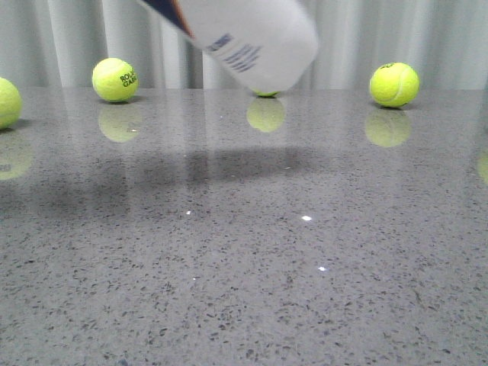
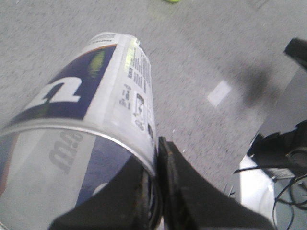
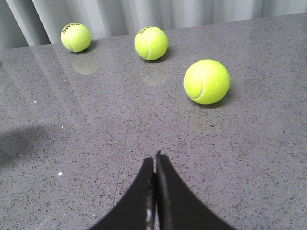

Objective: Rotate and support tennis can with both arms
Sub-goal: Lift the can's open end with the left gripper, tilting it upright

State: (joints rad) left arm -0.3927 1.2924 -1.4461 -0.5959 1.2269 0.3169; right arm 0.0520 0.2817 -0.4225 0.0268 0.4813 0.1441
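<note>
The tennis can (image 1: 252, 38) hangs tilted above the far middle of the table, its white printed end lowest and a navy and orange band at the top edge of the front view. In the left wrist view the can (image 2: 96, 110) fills the left side, showing navy panels with white lettering. My left gripper (image 2: 156, 167) is shut on the can's wall at its near rim. One black finger (image 2: 172, 182) lies outside the can; the other shows dark through the clear plastic. My right gripper (image 3: 156, 160) is shut and empty, low over bare table.
Yellow-green tennis balls lie along the back of the grey speckled table (image 1: 244, 267): left (image 1: 114, 79), right (image 1: 394, 84), far left edge (image 1: 6, 102), one mostly behind the can (image 1: 266, 93). Three balls lie ahead of the right gripper, the nearest (image 3: 206, 81). Black gear and cables (image 2: 283, 153) stand beside the table.
</note>
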